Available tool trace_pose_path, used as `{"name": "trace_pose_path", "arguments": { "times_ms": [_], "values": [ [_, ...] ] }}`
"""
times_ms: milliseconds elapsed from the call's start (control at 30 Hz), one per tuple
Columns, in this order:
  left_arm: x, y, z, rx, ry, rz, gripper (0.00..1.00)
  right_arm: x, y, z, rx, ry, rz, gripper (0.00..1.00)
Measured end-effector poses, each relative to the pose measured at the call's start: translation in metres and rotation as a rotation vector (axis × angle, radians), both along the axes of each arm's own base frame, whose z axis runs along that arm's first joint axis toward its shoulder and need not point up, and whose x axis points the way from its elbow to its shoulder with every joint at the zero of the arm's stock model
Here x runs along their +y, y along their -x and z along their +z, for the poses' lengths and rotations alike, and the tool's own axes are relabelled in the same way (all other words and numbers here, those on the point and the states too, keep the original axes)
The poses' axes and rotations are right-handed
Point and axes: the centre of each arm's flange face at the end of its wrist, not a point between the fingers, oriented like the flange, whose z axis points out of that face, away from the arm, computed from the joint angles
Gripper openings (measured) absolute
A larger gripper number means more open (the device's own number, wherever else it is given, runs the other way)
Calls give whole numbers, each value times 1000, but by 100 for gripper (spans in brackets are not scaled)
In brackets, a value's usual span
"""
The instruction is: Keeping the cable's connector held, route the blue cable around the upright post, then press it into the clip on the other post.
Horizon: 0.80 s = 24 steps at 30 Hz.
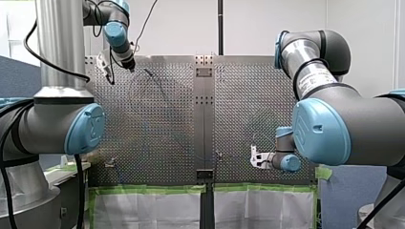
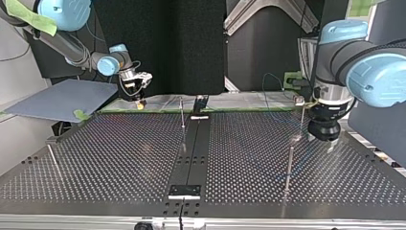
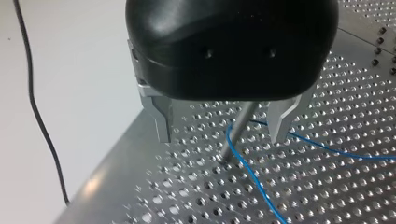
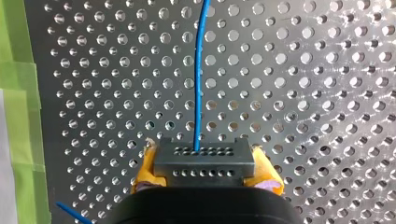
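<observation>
Left tool (image 3: 222,136): metal fingers wide apart, gripping nothing, set astride the upright post (image 3: 237,128), which rises from the counter (image 3: 327,196) between them. Blue cable (image 3: 250,175): bent close round the post near its foot, one run passing under a finger, the other leading away across the counter. Right tool (image 4: 205,173): yellow pads closed on the dark connector (image 4: 204,158), with the cable leaving it straight ahead, in line with the tool. Front view: left tool at upper left of frame, right tool at lower right, well apart. Judgement: the left arm is nearer the post. The clip is too small to locate.
</observation>
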Motion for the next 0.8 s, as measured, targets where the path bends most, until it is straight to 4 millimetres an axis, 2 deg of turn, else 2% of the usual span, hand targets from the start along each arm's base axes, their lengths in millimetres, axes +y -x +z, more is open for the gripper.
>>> {"name": "trace_pose_path", "arguments": {
  "times_ms": [300,800],
  "values": [
    [-7,31,27,-55,-46,-13,100,1,-2,0,0,2,3,0],
    [-41,82,28,-171,-94,-173,100,3,-6,0,-1,1,9,0]
  ]
}}
